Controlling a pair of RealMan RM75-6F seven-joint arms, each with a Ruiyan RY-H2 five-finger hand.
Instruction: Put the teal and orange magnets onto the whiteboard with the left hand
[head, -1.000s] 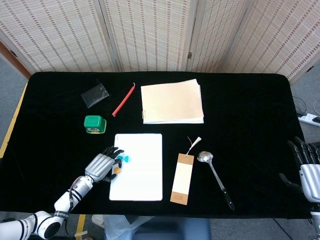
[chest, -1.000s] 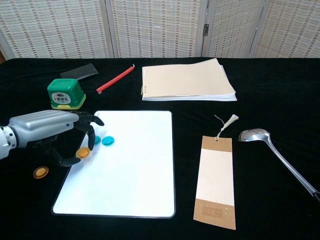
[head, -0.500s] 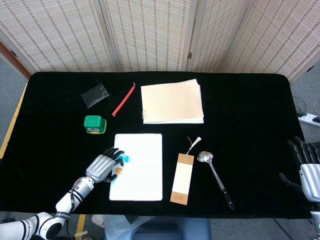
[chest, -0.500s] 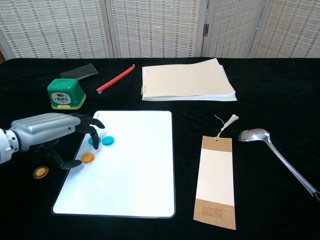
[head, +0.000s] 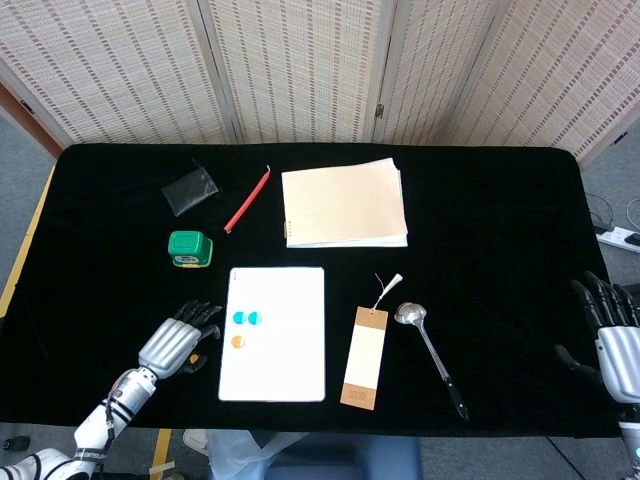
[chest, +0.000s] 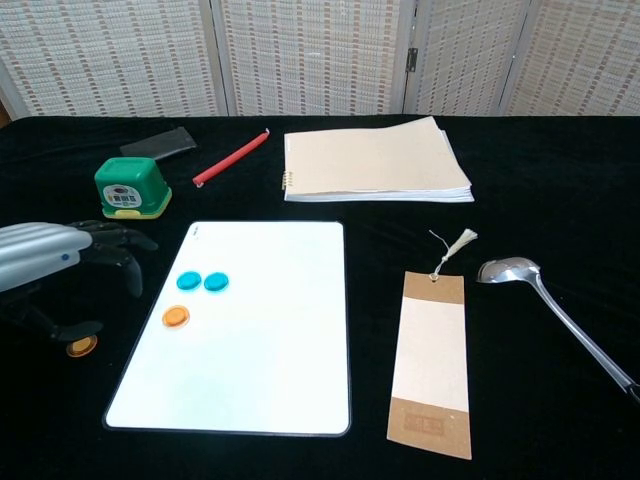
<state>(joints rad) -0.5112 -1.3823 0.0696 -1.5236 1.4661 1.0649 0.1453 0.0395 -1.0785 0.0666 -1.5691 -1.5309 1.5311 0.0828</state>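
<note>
The left robot hand (chest: 60, 262) hangs just left of the whiteboard (chest: 260, 370), fingers loosely spread and holding nothing — its thumb tip sits just beside an orange magnet (chest: 82, 346) lying on the black counter (chest: 540, 180); whether they touch I cannot tell. Two teal magnets (chest: 203, 282) and another orange magnet (chest: 176, 317) lie on the whiteboard near its left edge. The right robot hand (head: 612, 340) shows only at the head view's edge, cut off, fingers apart. The green box (chest: 131, 188) bears a label too small to read.

Lab-style test setup — black-draped table (head: 480, 200), woven folding screens (head: 300, 70) behind.
</note>
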